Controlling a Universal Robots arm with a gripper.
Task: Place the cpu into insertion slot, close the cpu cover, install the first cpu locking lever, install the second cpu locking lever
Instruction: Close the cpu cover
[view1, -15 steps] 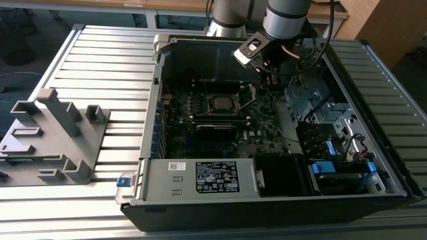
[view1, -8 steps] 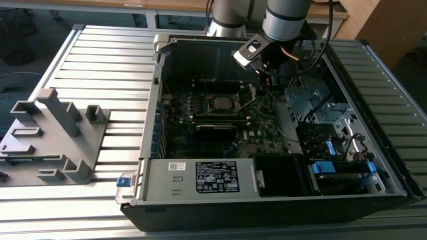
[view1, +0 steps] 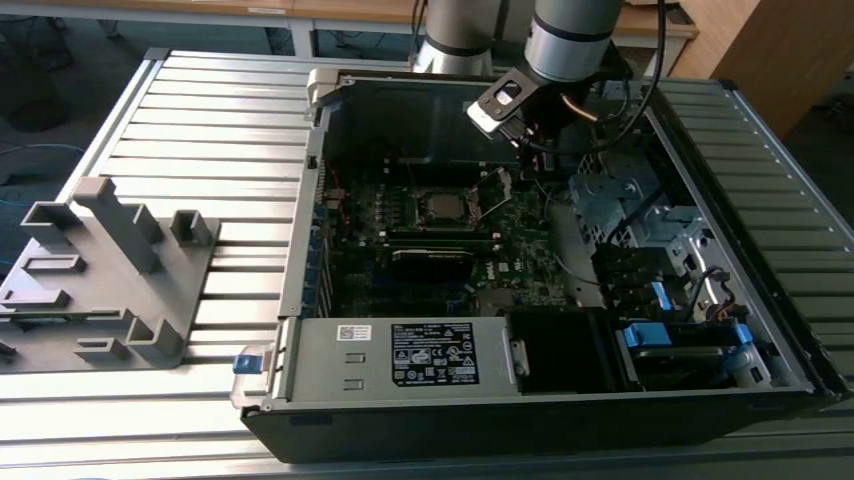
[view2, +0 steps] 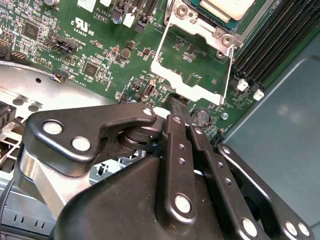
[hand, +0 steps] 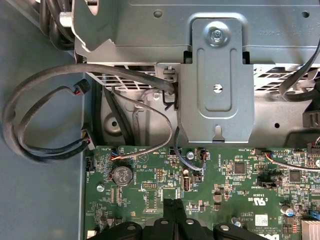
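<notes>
In the exterior view the insertion slot (view1: 441, 205) sits mid-motherboard inside the open computer case. The cpu (view2: 227, 7), with its pale silver face, lies in that socket. The cpu cover (view2: 165, 70) is flipped open, and its silvery frame lies back over the green board; it also shows in the exterior view (view1: 498, 186). A thin wire locking lever (view2: 230, 65) runs along the frame's side. My gripper (view2: 180, 106) is shut with nothing between its black fingers. Its tips hover just beyond the open cover's free edge, over the board (hand: 175, 205). It hangs at the case's far side (view1: 530, 140).
A grey power-supply box (view1: 400, 355) with a white label fills the case's near end. Blue-tabbed drive bays (view1: 661, 335) stand at the exterior view's right. Black cables (hand: 45, 125), a metal bracket (hand: 215, 90) and a coin battery (hand: 121, 175) lie close to the fingers. A grey fixture (view1: 100, 270) stands on the slatted table.
</notes>
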